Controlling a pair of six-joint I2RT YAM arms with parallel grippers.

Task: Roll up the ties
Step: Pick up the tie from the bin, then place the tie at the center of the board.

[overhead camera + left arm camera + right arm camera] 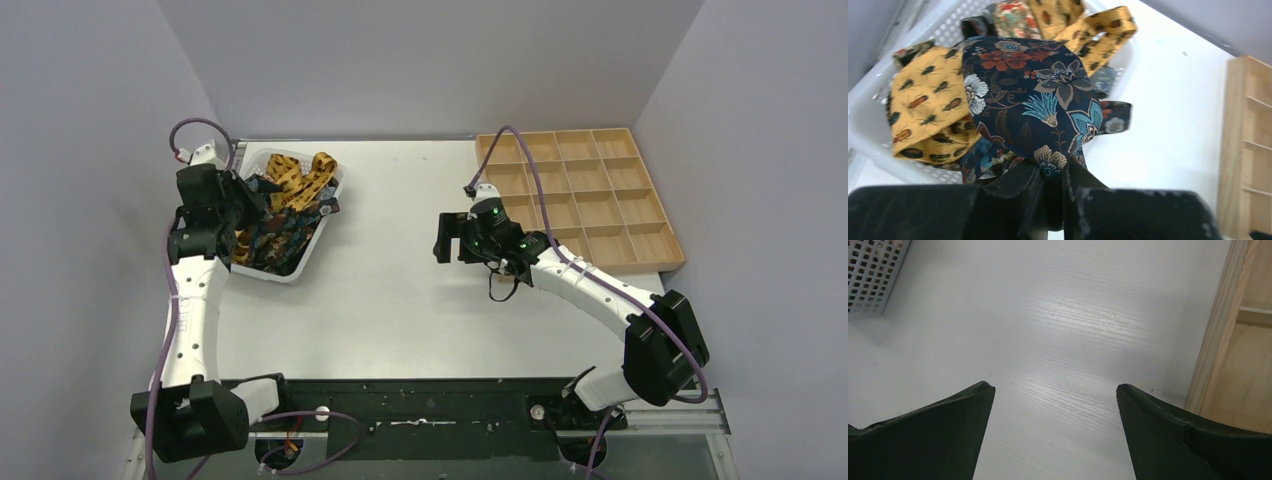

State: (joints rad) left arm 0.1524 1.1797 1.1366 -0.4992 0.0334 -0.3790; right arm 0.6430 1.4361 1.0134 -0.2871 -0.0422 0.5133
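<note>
Bearing basketed ties [298, 178], the white table [400, 300] meets grey walls [430, 60].

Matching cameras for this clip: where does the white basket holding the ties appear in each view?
Top external: white basket at far left, mid-height.
Left wrist: white basket across the upper left, behind the dark floral tie.
Right wrist: only the white basket's perforated corner, top left.
Shared landmark: wooden tray, on the right in every view.
</note>
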